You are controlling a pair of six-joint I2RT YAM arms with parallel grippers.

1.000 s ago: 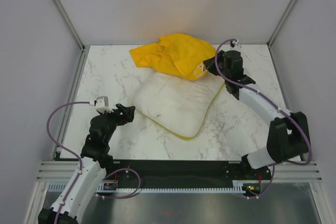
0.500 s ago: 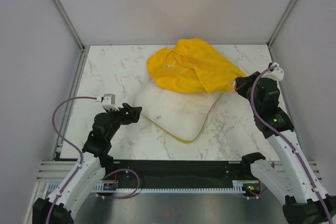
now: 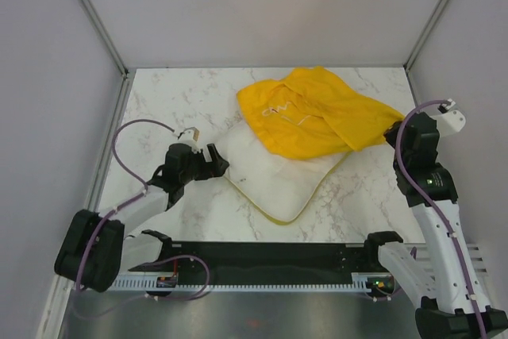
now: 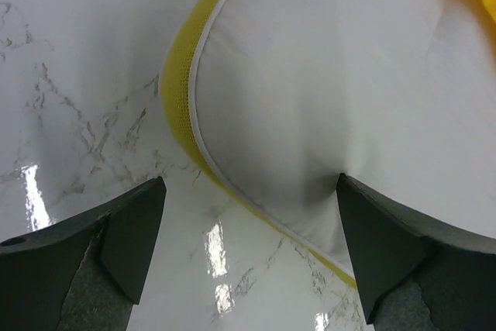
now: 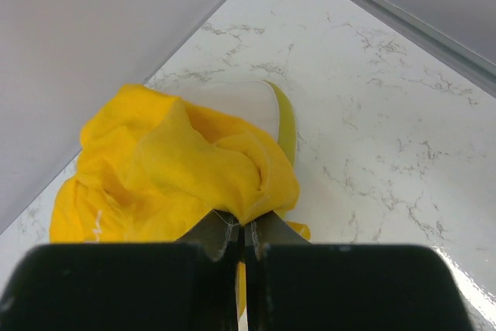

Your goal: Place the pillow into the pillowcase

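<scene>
The pillow (image 3: 270,176) lies flat near the middle of the marble table (image 3: 159,109); its far end is covered by the pillowcase (image 3: 313,113), bunched and stretching toward the table's right edge; the right gripper (image 5: 240,232) has its fingers pinched tight on a fold of that yellow fabric; the left gripper (image 3: 216,159) sits low at the pillow's left corner, jaws spread wide, holding nothing; whether a finger touches the pillow cannot be told

Robot lab test cell, marble-look table (image 3: 159,101), plain grey panel walls (image 3: 262,5), aluminium frame rails (image 3: 90,13)
</scene>
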